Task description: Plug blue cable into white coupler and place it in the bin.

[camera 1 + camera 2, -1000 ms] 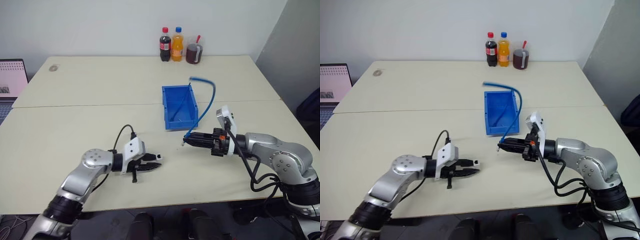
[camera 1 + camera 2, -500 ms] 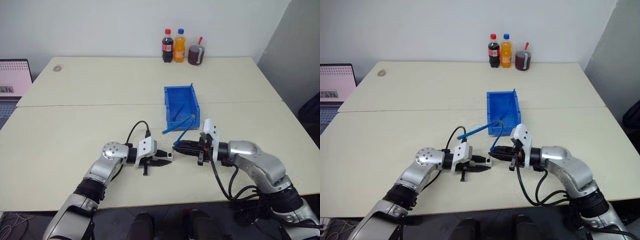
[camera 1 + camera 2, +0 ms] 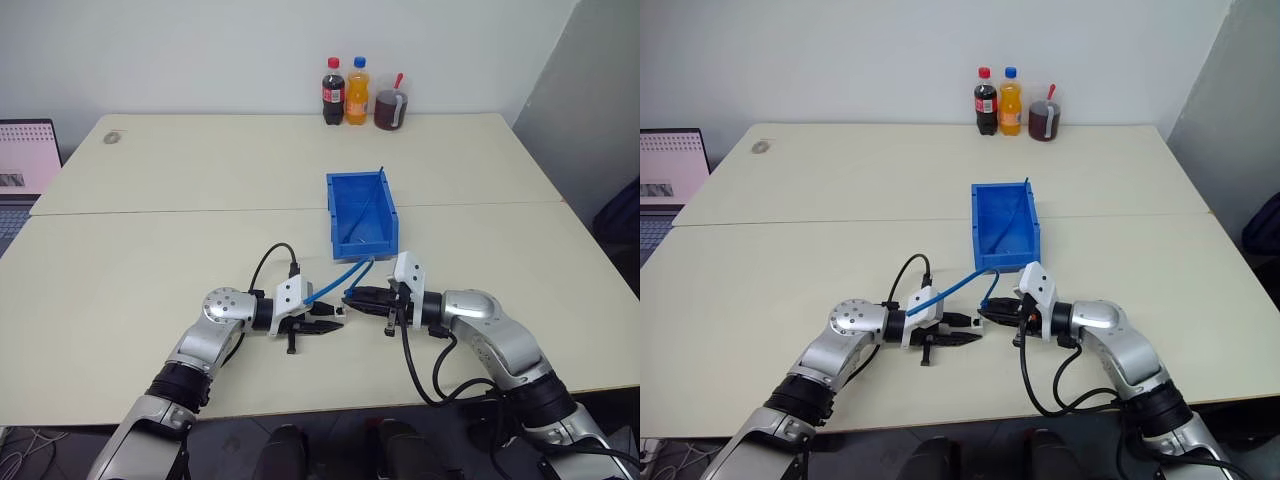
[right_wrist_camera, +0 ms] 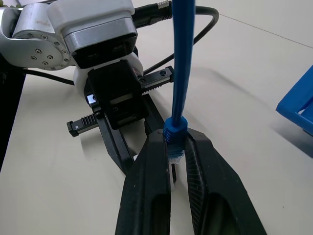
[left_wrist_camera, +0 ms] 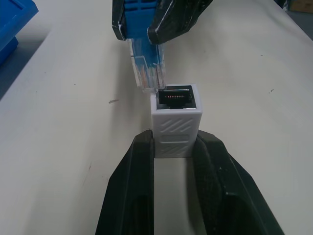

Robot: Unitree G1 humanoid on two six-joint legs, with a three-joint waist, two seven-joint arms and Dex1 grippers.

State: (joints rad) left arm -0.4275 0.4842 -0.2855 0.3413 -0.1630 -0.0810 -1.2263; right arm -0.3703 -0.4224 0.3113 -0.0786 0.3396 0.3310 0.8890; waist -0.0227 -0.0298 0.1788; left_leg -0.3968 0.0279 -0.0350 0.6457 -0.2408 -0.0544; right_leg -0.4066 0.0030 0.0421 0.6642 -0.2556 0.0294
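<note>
My left gripper (image 5: pixel 175 147) is shut on the white coupler (image 5: pixel 175 120), and the coupler's dark socket faces the right gripper. The right gripper (image 4: pixel 174 147) is shut on the blue cable (image 4: pixel 183 58) just behind its clear plug (image 5: pixel 145 73). The plug's tip sits against the socket's rim, off to one side and outside the opening. Both grippers meet just above the table in front of the bin (image 3: pixel 365 243). The cable (image 3: pixel 330 285) arcs from the right gripper (image 3: pixel 352 297) over the left gripper (image 3: pixel 335 318), and its far part ends there.
Two bottles (image 3: pixel 333 90) and a jar of dark liquid (image 3: pixel 388 108) stand at the table's far edge. A laptop (image 3: pixel 25 155) sits at the far left. A small round object (image 3: pixel 113 137) lies near the far left corner.
Both grippers have come together at the table's near middle. The right gripper moved left and down with the plug, and the cable swung down from above the bin.
</note>
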